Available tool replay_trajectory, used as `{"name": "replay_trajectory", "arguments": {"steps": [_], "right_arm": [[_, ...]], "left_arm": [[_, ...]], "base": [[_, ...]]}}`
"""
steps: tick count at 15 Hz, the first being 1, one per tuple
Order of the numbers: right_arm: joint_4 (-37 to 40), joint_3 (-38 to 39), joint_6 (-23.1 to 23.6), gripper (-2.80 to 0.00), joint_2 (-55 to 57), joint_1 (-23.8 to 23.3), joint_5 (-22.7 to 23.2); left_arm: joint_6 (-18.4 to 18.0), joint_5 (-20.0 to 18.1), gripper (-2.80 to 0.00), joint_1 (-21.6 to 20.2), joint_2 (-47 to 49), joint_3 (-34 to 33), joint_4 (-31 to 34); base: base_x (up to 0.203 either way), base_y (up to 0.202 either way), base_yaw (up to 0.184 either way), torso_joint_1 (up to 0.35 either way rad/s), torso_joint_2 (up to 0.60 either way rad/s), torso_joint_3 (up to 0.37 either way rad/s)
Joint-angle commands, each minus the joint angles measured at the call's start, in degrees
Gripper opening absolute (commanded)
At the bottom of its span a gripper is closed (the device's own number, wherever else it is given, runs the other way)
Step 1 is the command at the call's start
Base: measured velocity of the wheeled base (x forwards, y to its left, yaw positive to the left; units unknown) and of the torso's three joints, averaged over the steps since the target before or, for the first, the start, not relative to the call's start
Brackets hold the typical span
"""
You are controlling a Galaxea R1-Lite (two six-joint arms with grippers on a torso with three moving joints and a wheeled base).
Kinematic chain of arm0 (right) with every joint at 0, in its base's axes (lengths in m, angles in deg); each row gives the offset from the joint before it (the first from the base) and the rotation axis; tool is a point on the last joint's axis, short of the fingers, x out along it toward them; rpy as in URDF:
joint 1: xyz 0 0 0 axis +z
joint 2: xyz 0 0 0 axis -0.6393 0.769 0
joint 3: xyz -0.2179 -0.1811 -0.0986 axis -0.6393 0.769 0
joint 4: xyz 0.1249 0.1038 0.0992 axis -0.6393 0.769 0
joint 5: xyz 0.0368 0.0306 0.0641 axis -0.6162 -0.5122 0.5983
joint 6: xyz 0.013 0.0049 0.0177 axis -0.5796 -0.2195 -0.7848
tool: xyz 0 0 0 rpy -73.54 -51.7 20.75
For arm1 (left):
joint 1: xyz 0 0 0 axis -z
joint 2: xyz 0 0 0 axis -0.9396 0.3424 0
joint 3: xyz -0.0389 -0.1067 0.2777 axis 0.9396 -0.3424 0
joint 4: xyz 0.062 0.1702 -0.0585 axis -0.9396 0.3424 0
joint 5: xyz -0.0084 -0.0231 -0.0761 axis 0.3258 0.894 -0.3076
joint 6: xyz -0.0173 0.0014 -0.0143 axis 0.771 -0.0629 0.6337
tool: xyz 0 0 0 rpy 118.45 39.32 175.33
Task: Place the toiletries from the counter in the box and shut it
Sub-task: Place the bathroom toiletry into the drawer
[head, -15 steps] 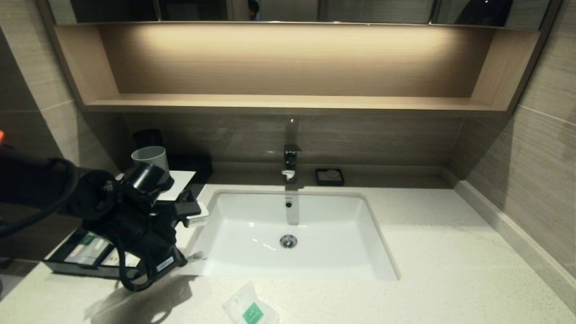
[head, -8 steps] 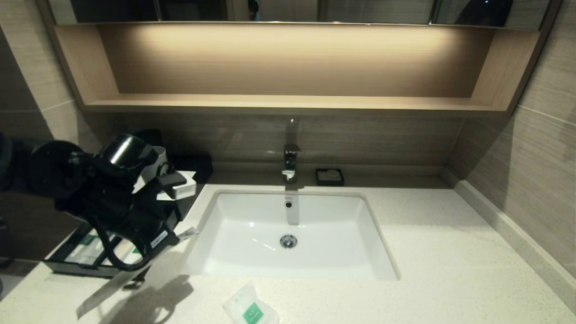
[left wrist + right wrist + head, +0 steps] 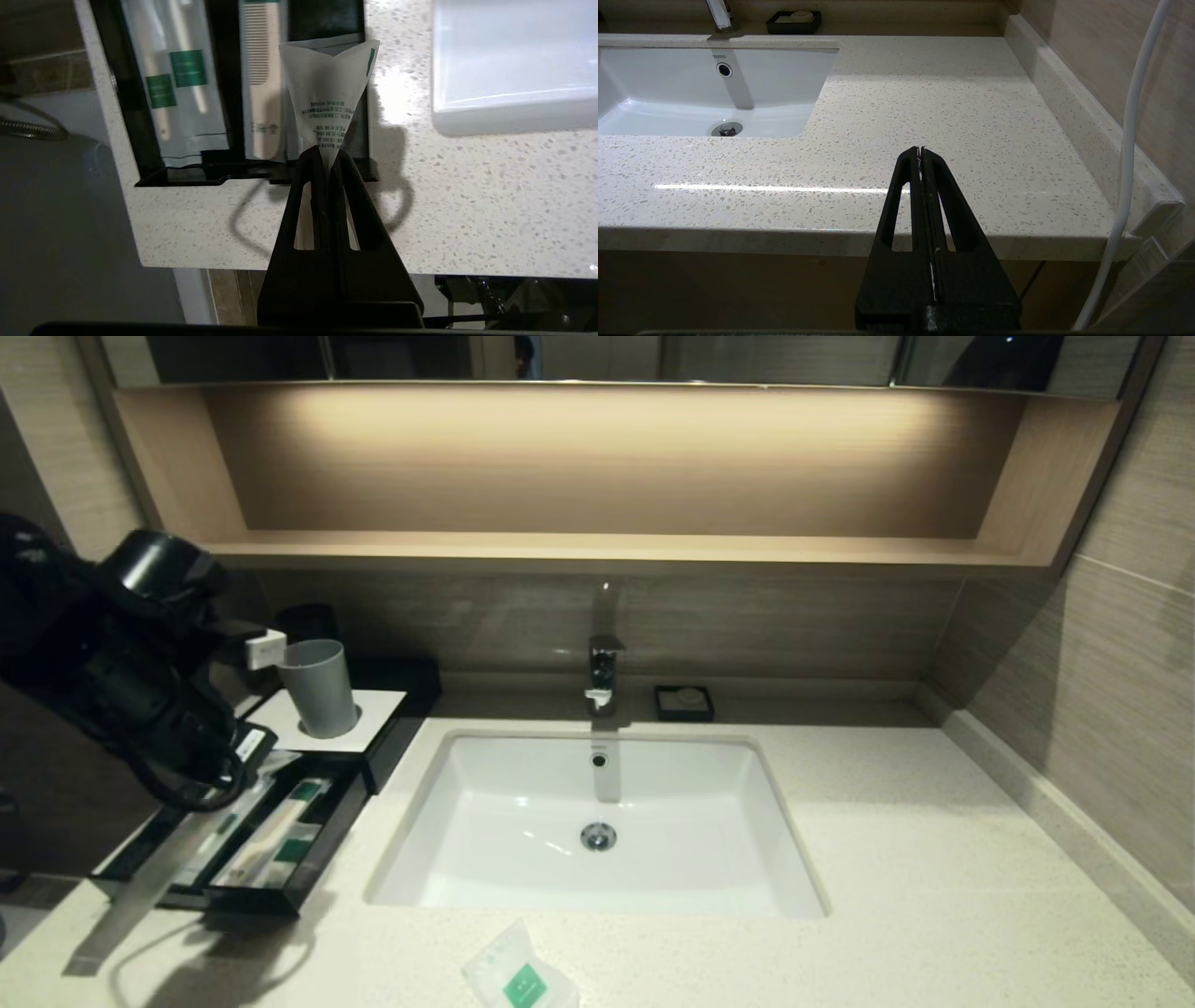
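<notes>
The left end effector [image 3: 329, 156] is clenched on the end of a slim clear-wrapped stick [image 3: 327, 88], which hangs from the fingertips above the open drawer [image 3: 247, 896] of the black box [image 3: 397, 733]. In the left wrist view the wrapper fans out from the pinch point, its green-tipped far end over the drawer's edge nearest the sink [image 3: 597, 821]. Pinching one end lets the packet dangle lengthwise, so it can line up with the long compartments before being lowered.

The drawer is pulled out toward the tabletop's [image 3: 887, 859] front edge. It already holds wrapped items: a packet with green labels [image 3: 180, 79] in one compartment and a wrapped comb [image 3: 259, 70] in the next. A grey cup [image 3: 319, 689] stands on the box's white top panel, which is probably why the box fills from a sliding drawer.

The flat sachet with the green square label [image 3: 518, 975] lies on the tabletop in front of the sink, well apart from the box and not yet collected. So the task looks partly done: this stick needs placing, the sachet follows, then the drawer must be pushed shut.

The right end effector [image 3: 920, 154] is clenched on nothing, parked off the tabletop's front edge on the right side.
</notes>
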Motion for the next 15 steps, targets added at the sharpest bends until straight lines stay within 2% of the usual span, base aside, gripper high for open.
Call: {"name": "replay_trajectory", "arguments": {"steps": [1,4,9,15], "right_arm": [[0.0,0.1,0.0,-2.8,0.0,0.0,0.0],[0.0,0.1,0.0,-2.8,0.0,0.0,0.0],[0.0,0.0,0.0,-2.8,-0.1,0.0,0.0],[0.0,0.0,0.0,-2.8,-0.1,0.0,0.0]], "left_arm": [[0.1,1.2,-2.8,-3.8,2.0,2.7,0.4],[0.2,2.7,-2.8,-7.5,6.4,6.9,1.5],[0.4,3.3,-2.8,-10.8,12.6,15.1,9.4],[0.3,3.7,-2.8,-12.2,15.7,15.4,11.6]], "base": [[0.0,0.0,0.0,0.0,0.0,0.0],[0.0,0.0,0.0,0.0,0.0,0.0],[0.0,0.0,0.0,0.0,0.0,0.0],[0.0,0.0,0.0,0.0,0.0,0.0]]}}
